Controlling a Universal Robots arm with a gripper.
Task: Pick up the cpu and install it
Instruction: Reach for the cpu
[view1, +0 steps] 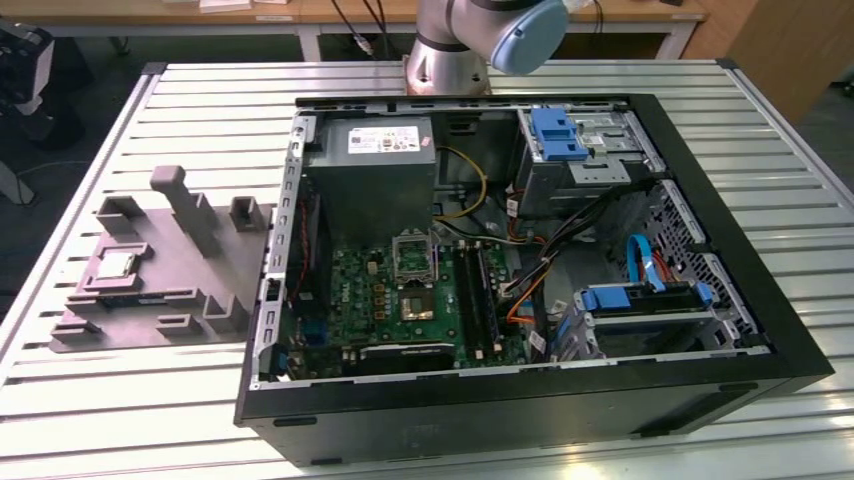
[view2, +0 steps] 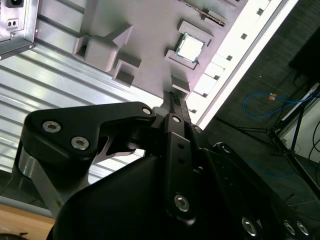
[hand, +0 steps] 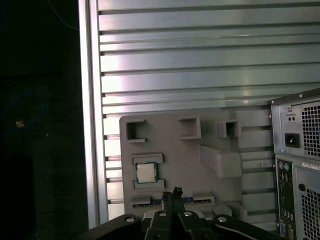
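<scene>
cpu (view1: 115, 264) lies in grey tray (view1: 200, 262) on counter (view1: 120, 410), at the exterior view's left of open computer case (view1: 534, 405) | hand (hand: 175, 192): fingers together, empty, over the tray near cpu, not touching

The exterior view cuts off the arm (view1: 470, 35); in the first wrist view the gripper (hand: 175, 192) hides part of the tray (hand: 170, 131).

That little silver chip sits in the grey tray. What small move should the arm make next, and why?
Probably shift the gripper across until it stands over the cpu. The chip lies untouched in its pocket on the grey tray, while the gripper hangs above the tray, off to the chip's side, shut and holding nothing.
</scene>
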